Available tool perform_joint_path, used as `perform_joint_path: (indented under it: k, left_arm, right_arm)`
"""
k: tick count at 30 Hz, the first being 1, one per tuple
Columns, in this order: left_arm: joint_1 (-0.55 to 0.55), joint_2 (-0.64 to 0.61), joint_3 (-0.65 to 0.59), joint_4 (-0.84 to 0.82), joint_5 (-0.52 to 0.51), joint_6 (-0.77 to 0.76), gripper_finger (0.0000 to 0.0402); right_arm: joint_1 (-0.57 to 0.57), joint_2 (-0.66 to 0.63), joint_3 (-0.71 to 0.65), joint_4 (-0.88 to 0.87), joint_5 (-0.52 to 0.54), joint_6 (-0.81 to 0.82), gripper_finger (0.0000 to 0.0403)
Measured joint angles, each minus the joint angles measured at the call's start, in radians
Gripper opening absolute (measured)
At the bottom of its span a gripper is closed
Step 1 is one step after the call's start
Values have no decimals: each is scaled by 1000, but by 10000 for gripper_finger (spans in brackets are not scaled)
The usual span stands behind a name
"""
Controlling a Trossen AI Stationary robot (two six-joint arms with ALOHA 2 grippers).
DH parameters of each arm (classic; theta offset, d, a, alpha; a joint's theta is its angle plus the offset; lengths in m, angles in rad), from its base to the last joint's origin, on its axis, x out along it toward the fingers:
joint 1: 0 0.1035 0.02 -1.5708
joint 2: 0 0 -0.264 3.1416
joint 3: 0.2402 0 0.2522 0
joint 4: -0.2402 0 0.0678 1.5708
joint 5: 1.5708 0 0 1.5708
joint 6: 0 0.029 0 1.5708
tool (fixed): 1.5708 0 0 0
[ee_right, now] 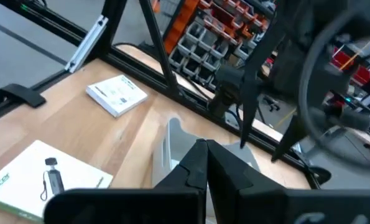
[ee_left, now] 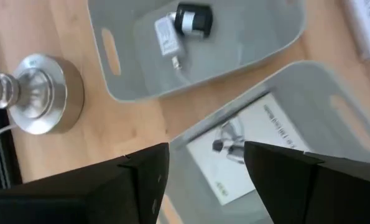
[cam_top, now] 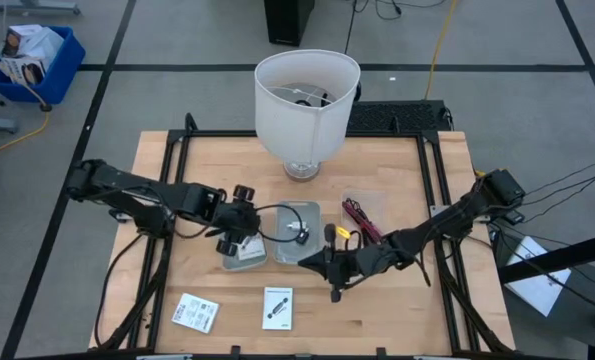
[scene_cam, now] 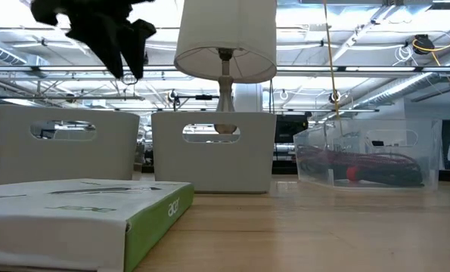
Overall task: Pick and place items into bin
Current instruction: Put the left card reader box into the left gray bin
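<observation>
Packets: two flat white packets lie at six o'clock on the table, one (cam_top: 278, 307) nearer the right gripper (cam_top: 329, 268), the other (cam_top: 196, 312) toward seven o'clock. Right gripper clenched, empty; left gripper (cam_top: 239, 236) released, above a grey bin (cam_top: 227, 262) holding one packet (ee_left: 244, 146).

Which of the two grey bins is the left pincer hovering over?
The left grey bin, the one holding a flat white packet. The open left pincer hangs above it; the neighbouring grey bin holds a small black and white part instead.
</observation>
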Motion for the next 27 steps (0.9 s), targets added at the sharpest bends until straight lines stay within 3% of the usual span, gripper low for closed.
perform_joint_path:
  k: [6,10,18,22,27]
  left_arm:
    - [-80,-15,0,2,-1,-58,213]
    - [-206,-40,0,-6,0,-138,196]
    - [-431,-41,-6,-12,0,-402,116]
    - [-492,-39,-56,13,19,-557,97]
    - [-560,-38,-183,180,54,-687,95]
  right_arm:
    - [14,-36,-1,-84,23,-3,0]
    - [38,-142,-63,-166,22,29,0]
    - [-22,-524,-480,68,-5,122,0]
    - [-87,-675,-619,73,86,210,0]
    - [-125,-845,-734,86,-73,223,0]
